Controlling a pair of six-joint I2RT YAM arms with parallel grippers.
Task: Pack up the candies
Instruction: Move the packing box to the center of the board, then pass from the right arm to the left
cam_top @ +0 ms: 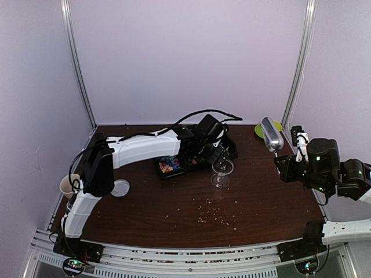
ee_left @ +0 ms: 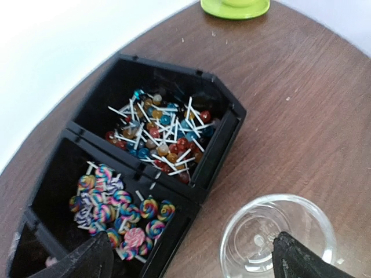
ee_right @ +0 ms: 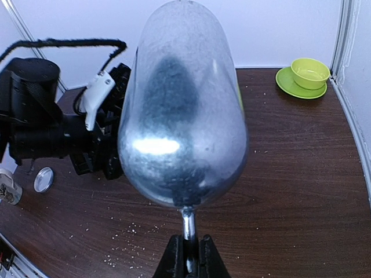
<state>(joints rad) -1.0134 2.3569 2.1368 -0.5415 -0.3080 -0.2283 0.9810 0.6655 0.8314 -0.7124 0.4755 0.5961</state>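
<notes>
The candies are tiny lollipops in a black compartment tray [ee_left: 223, 153]. Round ones with white sticks [ee_left: 162, 130] fill the far compartment and rainbow swirl ones [ee_left: 116, 208] lie in the near one. My left gripper [ee_left: 191, 263] hovers open above the tray's near corner, one fingertip [ee_left: 87, 260] over the swirl candies and the other over a clear glass [ee_left: 278, 231] standing beside the tray. At the right of the table, my right gripper [ee_right: 188, 255] is shut on the thin handle of a metal scoop [ee_right: 182, 110], held up in the air with its bowl pointing away.
A green cup on a green saucer [ee_right: 307, 75] stands at the back right corner. A cup [cam_top: 69, 185] and a round clear lid [cam_top: 120, 187] sit at the left. Pale crumbs [cam_top: 217, 213] are strewn over the front middle of the brown table.
</notes>
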